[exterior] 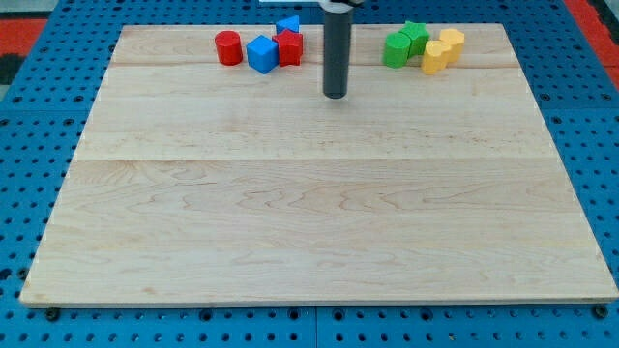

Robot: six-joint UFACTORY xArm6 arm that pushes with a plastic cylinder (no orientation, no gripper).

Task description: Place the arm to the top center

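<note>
My rod comes down from the view's top centre and my tip (335, 95) rests on the wooden board (319, 213) near its top middle. To the tip's left stand a red cylinder (228, 47), a blue cube (261, 54), a red star-shaped block (289, 47) and a small blue block (288, 23) behind it. To the tip's right stand two green blocks (396, 49) (416, 37) and two yellow blocks (435, 56) (452, 43). The tip touches none of them.
The board lies on a blue pegboard table (39, 116). A red strip shows at the view's top corners (19, 29). All the blocks sit close to the board's top edge.
</note>
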